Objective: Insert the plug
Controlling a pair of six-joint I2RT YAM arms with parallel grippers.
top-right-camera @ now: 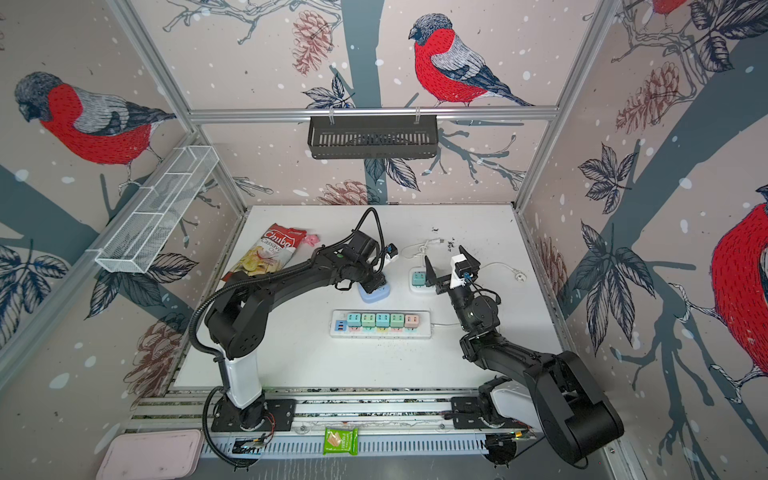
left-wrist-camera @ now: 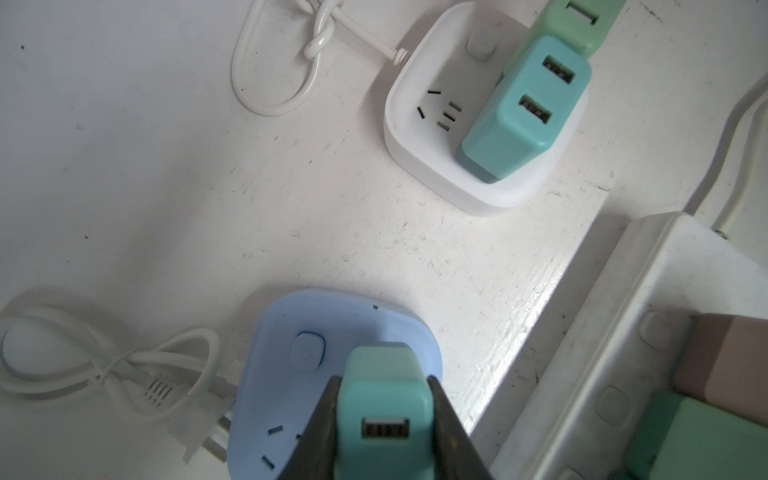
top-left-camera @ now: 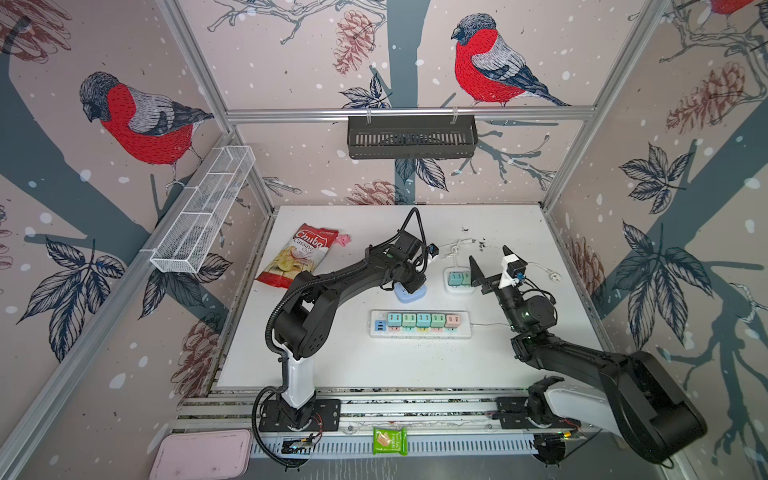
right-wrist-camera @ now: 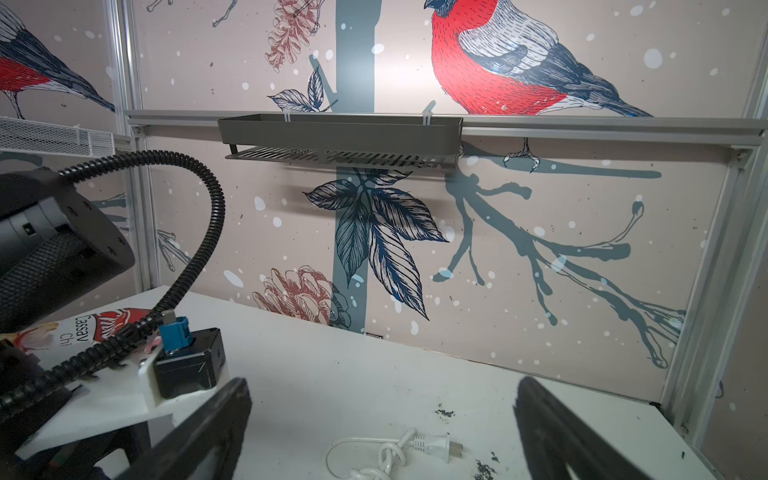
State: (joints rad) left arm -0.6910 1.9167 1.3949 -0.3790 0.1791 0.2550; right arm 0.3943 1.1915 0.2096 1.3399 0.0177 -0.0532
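Left gripper [left-wrist-camera: 382,384] clamped on teal USB plug [left-wrist-camera: 384,411], plug above blue socket cube [left-wrist-camera: 291,324], white socket cube [left-wrist-camera: 419,141] carrying teal charger [left-wrist-camera: 519,112], knotted white cable [left-wrist-camera: 274,62], white power strip [left-wrist-camera: 615,332] alongside.

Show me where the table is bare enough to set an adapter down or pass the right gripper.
Widest bare patch: the table front, between the long power strip and the front rail. Also bare: the back right corner, behind the loose plug. Crowded: the middle, around the blue socket, white socket and knotted cord.
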